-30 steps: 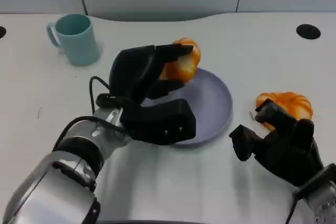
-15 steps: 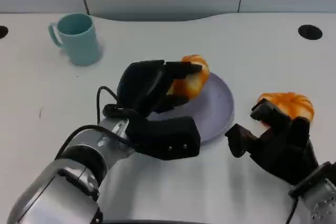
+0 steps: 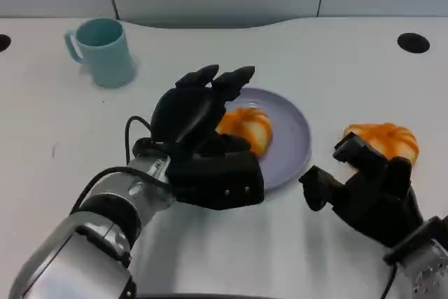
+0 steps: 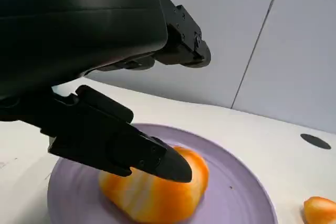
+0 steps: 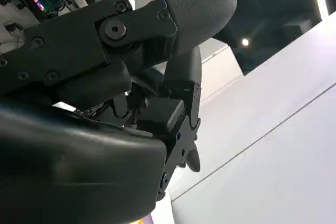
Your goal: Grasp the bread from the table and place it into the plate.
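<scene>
the left hand [image 3: 199, 113] hangs over the near-left side of the plate [image 3: 290, 134] with its fingers [image 3: 234, 78] spread apart and holding nothing. right beneath them the bread [image 3: 245, 129] lies in the purple plate, a thumb tip close in front of it in the left wrist view. the right hand [image 3: 367, 187] hovers low over the white bench [image 3: 336, 68], fingers loosely apart and empty, just before a second bread [image 3: 383, 139]. a teal mug [image 3: 101, 50] stands far left.
</scene>
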Controlling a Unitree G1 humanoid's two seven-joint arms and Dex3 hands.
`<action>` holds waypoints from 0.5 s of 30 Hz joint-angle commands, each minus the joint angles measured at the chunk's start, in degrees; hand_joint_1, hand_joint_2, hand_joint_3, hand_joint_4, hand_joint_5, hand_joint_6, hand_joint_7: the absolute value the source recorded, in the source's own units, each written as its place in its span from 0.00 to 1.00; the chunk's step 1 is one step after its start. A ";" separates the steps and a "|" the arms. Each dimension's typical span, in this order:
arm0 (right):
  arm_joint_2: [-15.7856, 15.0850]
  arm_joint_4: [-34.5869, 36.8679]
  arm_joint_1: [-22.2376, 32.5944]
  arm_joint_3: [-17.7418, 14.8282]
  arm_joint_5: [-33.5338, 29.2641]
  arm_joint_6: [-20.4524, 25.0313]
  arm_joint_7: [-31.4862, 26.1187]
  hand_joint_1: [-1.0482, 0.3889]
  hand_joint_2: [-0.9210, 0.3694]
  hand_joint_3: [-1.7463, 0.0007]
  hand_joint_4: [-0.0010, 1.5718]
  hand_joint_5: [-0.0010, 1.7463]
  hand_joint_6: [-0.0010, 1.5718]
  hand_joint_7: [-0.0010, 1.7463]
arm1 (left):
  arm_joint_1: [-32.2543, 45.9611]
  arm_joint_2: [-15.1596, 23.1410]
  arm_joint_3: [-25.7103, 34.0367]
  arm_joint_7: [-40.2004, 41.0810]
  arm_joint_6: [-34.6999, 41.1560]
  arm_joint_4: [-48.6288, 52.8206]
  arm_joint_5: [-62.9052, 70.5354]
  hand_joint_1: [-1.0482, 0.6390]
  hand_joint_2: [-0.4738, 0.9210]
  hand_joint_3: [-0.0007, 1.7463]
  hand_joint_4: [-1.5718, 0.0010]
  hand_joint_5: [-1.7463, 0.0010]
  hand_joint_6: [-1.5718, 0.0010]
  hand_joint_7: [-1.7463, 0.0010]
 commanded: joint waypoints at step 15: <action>1.26 -0.19 -1.11 -0.22 -0.12 -0.96 -2.26 0.22 0.00 0.92 0.55 0.82 0.55 0.47 | 1.56 -1.19 44.90 -59.55 6.32 -5.03 -55.87 0.12 1.00 0.10 0.88 0.97 0.88 1.00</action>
